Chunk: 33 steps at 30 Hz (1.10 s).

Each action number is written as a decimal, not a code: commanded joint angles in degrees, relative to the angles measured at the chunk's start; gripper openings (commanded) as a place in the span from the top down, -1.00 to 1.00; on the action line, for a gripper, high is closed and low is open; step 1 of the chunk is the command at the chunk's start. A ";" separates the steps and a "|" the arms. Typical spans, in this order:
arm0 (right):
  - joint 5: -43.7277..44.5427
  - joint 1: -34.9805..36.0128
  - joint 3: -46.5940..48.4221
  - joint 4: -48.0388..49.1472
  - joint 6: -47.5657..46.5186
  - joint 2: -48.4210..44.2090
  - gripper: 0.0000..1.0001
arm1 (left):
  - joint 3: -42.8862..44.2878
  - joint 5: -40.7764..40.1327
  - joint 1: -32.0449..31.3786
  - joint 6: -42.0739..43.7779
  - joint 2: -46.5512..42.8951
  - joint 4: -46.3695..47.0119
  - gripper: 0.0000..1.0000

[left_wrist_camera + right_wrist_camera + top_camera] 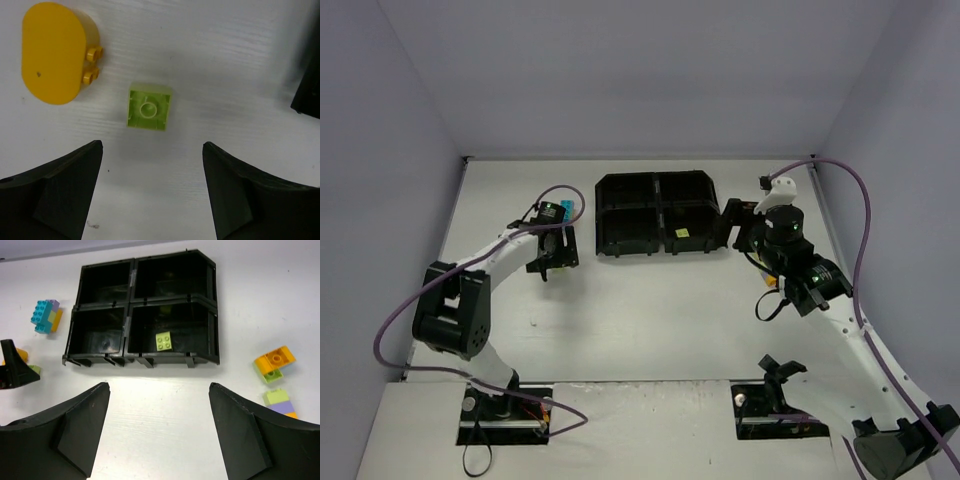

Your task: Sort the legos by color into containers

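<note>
— Left end effector (152, 150) first: how does it stand?
— Fingers apart, nothing between them. It hangs over a loose lime brick (148, 107) that lies hollow side up on the counter (225, 60). An orange rounded brick (57, 52) sits near that one, not touching it.
— And the right end effector (158, 387)?
— Also spread and empty, facing the black tray (140, 359) from its near side.
— Anything sorted yet?
— One green brick (164, 341), in the near right compartment. I see nothing in the other three.
— So what's left?
— Nearly all of it, I'd say. A cyan, purple and orange clump (46, 316) lies left of the tray. To its right lie an orange and green pair (273, 363) and a lime and purple stack (281, 402). All three look joined, so they would likely need pulling apart before sorting.
</note>
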 commanded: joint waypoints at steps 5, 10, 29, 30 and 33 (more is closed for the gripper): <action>1.02 -0.04 -2.94 -1.74 3.00 -4.09 -0.54 | 5.66 -1.28 -0.08 2.76 7.32 7.59 -0.38; 1.99 -0.04 -3.82 -2.88 2.74 -5.50 -0.55 | 7.52 -0.84 0.45 4.08 11.81 8.47 0.37; 4.54 -0.04 -3.56 -4.20 2.83 -8.23 -0.57 | 35.79 2.41 -21.25 7.15 9.60 4.79 1.00; 4.71 -0.04 -3.29 -4.20 2.65 -8.05 -0.57 | 37.90 2.23 -21.78 7.15 11.27 4.79 1.00; 5.33 -0.04 -2.59 -4.29 2.48 -7.88 -0.57 | 46.60 2.41 -23.98 6.98 18.39 4.26 1.00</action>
